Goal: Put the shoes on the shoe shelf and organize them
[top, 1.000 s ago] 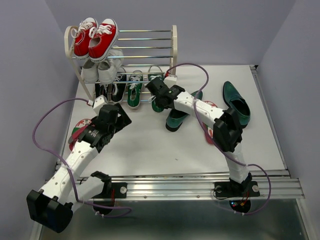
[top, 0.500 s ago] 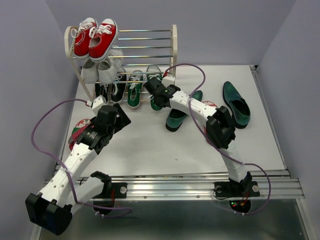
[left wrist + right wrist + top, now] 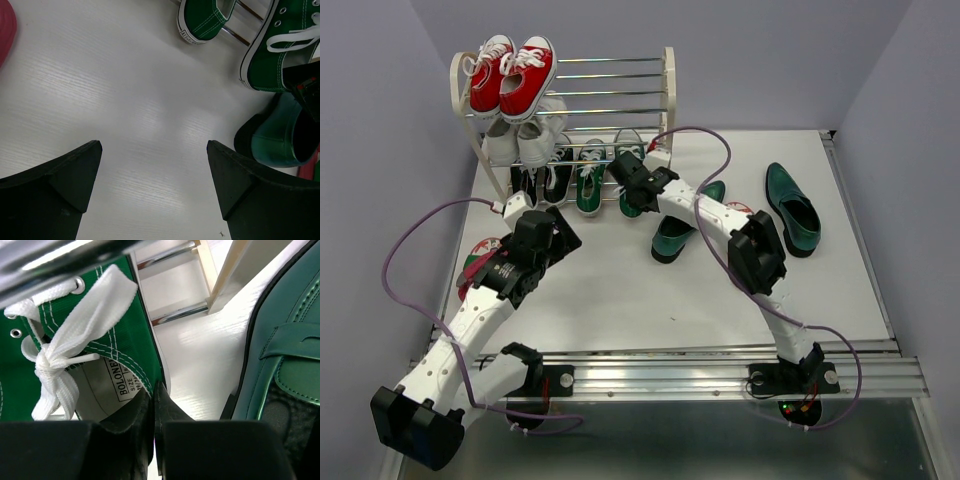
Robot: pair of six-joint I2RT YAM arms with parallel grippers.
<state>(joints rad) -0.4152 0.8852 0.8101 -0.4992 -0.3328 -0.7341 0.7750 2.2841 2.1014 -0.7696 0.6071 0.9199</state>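
fingers (image 3: pixel 120 445) of the right tool (image 3: pixel 154 392) are clenched on the collar edge of a green sneaker (image 3: pixel 125 335), beside its white laces. the sneaker's toe reaches forward of the tool, in among the rods of the shoe shelf (image 3: pixel 668 80) at its lowest tier. just left of this tool a second green sneaker (image 3: pixel 588 182) sits on the same tier. just right of the tool and back toward the bases, a dark green loafer (image 3: pixel 672 238) lies on the worktop (image 3: pixel 620 300). the other loafer (image 3: pixel 792 208) lies well apart, farther right. the left tool (image 3: pixel 152 147) is released, its jaws spread wide over bare worktop with nothing between them. a red-pink flip-flop (image 3: pixel 5 30) shows at the picture's edge to its left.
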